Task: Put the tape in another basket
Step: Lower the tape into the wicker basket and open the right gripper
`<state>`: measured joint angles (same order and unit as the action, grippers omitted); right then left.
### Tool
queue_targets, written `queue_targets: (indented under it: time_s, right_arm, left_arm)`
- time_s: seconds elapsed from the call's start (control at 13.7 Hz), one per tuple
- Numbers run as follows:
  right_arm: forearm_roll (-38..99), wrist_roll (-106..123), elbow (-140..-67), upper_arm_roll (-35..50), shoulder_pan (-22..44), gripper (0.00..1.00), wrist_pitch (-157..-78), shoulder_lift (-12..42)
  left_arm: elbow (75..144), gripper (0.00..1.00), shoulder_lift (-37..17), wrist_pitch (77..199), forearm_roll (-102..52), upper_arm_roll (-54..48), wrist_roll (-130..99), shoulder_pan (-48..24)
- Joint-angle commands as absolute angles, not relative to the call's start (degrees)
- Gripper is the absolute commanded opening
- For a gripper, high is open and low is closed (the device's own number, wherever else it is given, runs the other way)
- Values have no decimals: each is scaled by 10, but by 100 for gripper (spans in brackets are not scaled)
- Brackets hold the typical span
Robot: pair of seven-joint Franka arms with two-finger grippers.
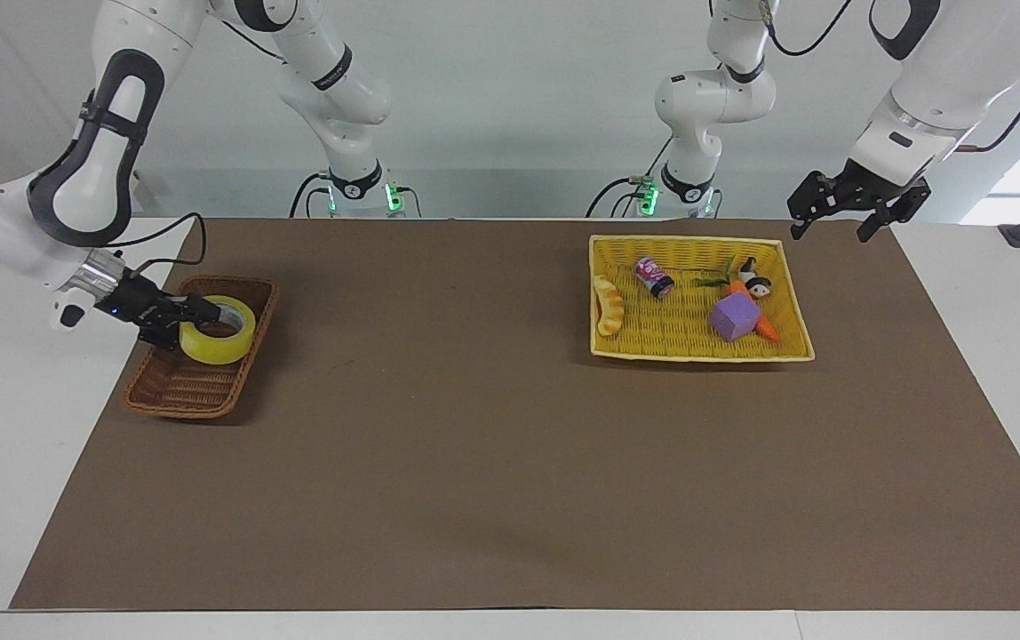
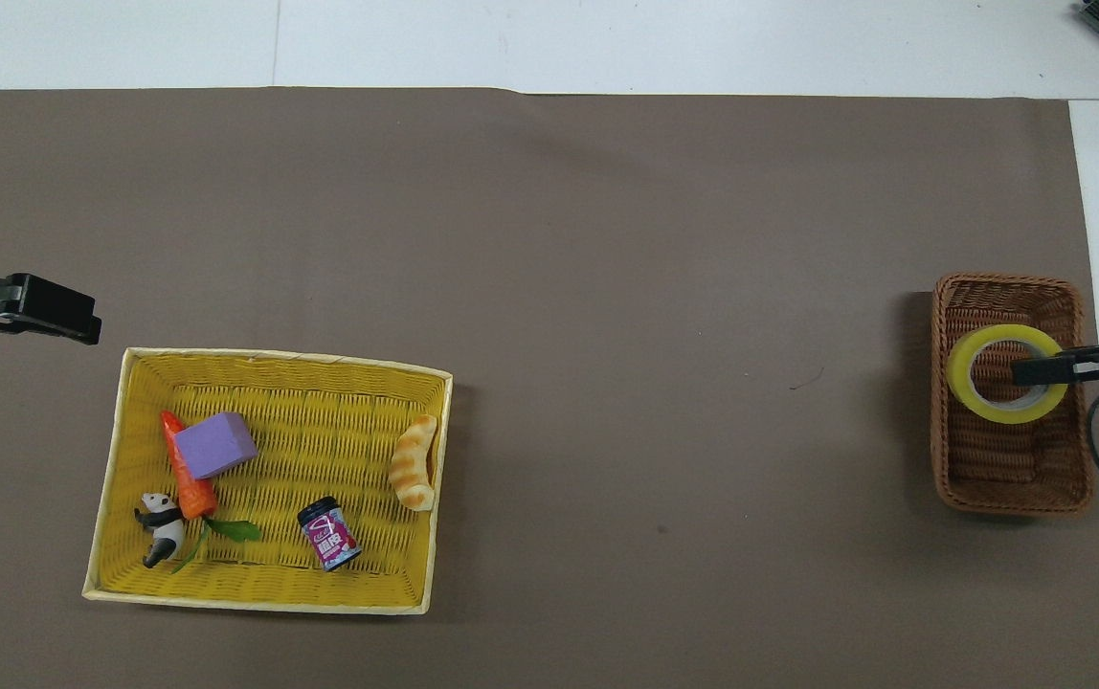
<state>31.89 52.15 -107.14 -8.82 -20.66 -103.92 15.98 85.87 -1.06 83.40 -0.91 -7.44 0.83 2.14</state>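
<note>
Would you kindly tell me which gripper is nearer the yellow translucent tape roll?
Right gripper: shut on the tape roll over the brown wicker basket. Left gripper hangs beside the yellow tray.

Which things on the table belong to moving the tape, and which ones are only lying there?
Job: tape, held by the right gripper over the brown basket; that basket too.

Lying about, inside the yellow basket: purple cube, carrot, panda, can, bread.
</note>
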Motion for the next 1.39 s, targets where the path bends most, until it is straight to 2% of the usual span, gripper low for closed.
queue_targets:
  time_s: [0.0, 0.22, 0.29, 0.37, 0.44, 0.66, 0.8, 1.32]
  right_arm:
    - [325, 535, -1071, -84, -214, 0, -1040, 169]
    - [316, 549, -1078, -84, -218, 0, -1070, 188]
    - [307, 549, -1079, -84, -214, 4, -1091, 189]
    - [297, 548, -1080, -84, -209, 74, -1127, 193]
    - [295, 546, -1081, -84, -208, 100, -1157, 197]
    - [295, 545, -1065, -78, -208, 100, -1162, 197]
    - [283, 534, -1046, -83, -173, 100, -1164, 183]
    - [150, 368, -1020, -79, -85, 100, -1159, 69]
  left_arm:
    - [854, 100, -13, 825, -15, -78, 17, 26]
    - [862, 100, -9, 838, -19, -78, 12, 38]
    - [859, 100, -4, 838, -18, -78, 12, 39]
    - [859, 100, 7, 838, -18, -78, 12, 39]
    - [859, 100, 16, 835, -18, -78, 11, 40]
    - [860, 100, 20, 835, -18, -78, 11, 39]
    - [860, 100, 20, 835, -18, -78, 11, 39]
    - [860, 100, 20, 835, -18, -78, 11, 40]
